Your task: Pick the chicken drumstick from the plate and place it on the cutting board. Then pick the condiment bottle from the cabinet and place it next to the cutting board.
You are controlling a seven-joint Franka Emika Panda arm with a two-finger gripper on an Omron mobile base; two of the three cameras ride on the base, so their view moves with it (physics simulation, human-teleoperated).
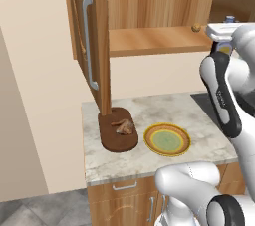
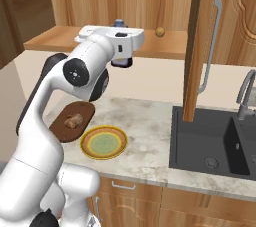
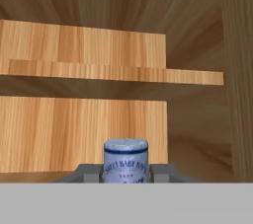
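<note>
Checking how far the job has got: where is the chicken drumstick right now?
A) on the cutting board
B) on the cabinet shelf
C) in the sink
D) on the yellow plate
A: the drumstick lies on the dark cutting board, beside the bare plate.

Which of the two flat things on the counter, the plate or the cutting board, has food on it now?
The cutting board, dark brown, beside the open cabinet door: the chicken drumstick lies on it. The yellow plate next to it is bare.
</note>
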